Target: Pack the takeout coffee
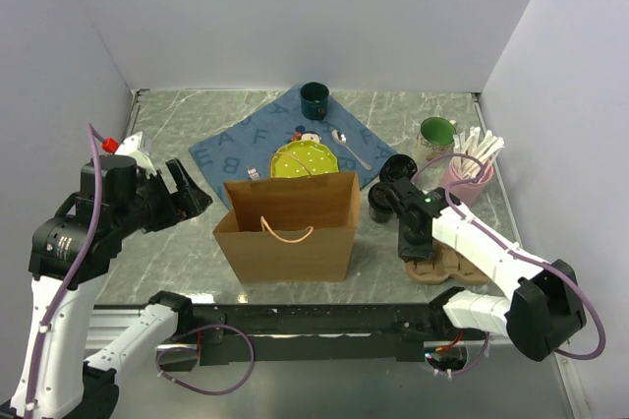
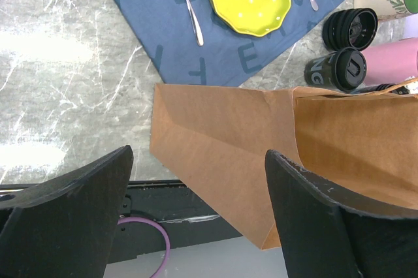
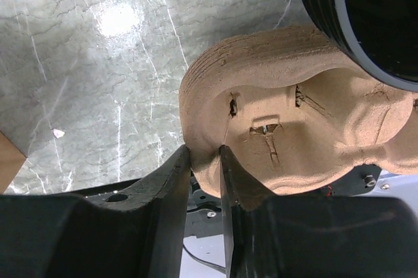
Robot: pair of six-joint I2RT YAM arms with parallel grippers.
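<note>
Carrier (image 3: 274, 95) grasp: right jaws clenched on its rim; left jaws released near bag (image 2: 215, 141). Next, we reckon: let go of it.

top view: bright, even overhead light; shadows soft and faint
surface (image 2: 59, 95): white glare patches in both wrist views
left fingers (image 2: 65, 219): near-black, little detail, edges soft
right wrist view: pulp carrier (image 3: 274, 95) sharp, evenly lit; cup lid (image 3: 372, 17) in the corner dark, slightly soft
</note>
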